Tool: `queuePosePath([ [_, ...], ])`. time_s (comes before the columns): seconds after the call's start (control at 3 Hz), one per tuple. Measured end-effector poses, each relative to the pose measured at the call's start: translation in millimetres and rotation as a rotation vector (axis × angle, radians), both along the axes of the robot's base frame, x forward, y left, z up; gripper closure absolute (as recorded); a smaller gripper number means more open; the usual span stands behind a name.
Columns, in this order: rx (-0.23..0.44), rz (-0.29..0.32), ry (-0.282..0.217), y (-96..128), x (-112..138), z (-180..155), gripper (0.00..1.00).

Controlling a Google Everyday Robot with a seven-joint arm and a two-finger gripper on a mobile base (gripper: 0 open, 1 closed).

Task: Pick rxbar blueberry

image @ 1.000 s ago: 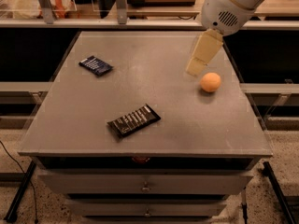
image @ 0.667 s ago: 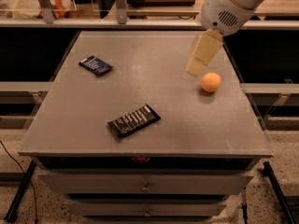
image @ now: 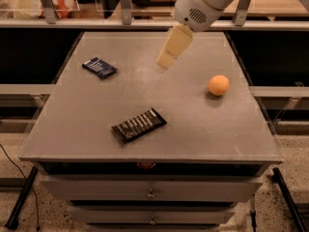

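The rxbar blueberry (image: 99, 67) is a small flat bar in a dark navy wrapper with pale print, lying at the back left of the grey table (image: 72, 124). My gripper (image: 166, 60) hangs from the white arm above the back middle of the table, to the right of the bar and well apart from it. It holds nothing that I can see.
A longer black wrapper with white text (image: 139, 124) lies near the front middle. An orange ball (image: 218, 85) sits at the right. Drawers (image: 151, 193) are below the front edge. A rail with posts (image: 124, 5) runs behind the table.
My gripper has moved left across the back of the table, away from the orange ball and toward the navy bar. The objects have not moved.
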State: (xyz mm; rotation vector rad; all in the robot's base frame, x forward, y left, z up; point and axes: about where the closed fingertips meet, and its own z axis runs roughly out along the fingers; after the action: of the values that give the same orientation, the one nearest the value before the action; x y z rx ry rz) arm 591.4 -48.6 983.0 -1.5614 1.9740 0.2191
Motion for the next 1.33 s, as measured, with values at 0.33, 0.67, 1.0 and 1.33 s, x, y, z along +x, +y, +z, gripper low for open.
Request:
queuePosePath([
  [0.33, 0.106, 0.023, -0.014, 64.9, 31.9, 3.1, 0.0],
  [0.67, 0.188, 0.003, 0.025, 132.6, 58.4, -15.6, 0.0],
  [1.0, 0.202, -0.009, 0.037, 140.2, 59.5, -16.4, 0.0],
  [1.33, 0.209, -0.016, 0.036, 140.3, 56.9, -16.0, 0.0],
])
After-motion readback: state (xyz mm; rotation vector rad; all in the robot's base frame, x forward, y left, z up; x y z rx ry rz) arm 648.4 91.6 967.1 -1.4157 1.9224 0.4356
